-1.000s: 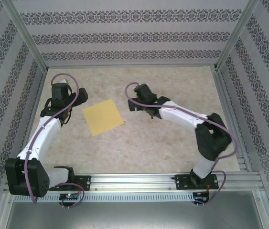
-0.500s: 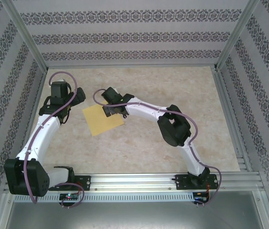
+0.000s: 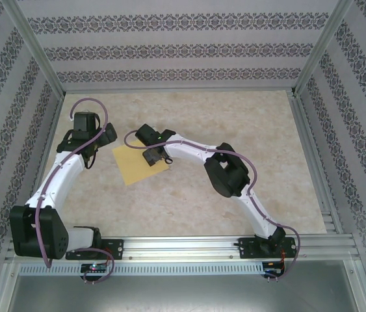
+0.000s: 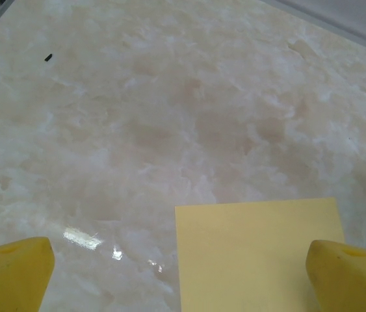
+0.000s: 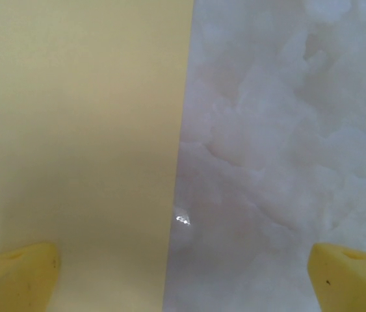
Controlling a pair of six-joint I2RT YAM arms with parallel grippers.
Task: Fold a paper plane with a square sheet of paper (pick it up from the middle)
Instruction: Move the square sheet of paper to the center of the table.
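Yellow-orange paper is your weak point here. The square sheet of paper [image 3: 132, 170] lies flat on the glossy table [image 3: 248, 130], at about 10 o'clock from the table's centre. Your right gripper [image 5: 183, 257] hovers over it with its jaws spread wide and nothing held. In its wrist view the sheet's edge runs from 12 to 6 between the fingers, so it straddles the border rather than the middle. Closing there would likely nip only a margin, or skid and crumple the thin sheet. Your left gripper [image 4: 180, 252], also spread and empty, sits near the sheet's 10 o'clock side. If you bring both in together, they could collide.
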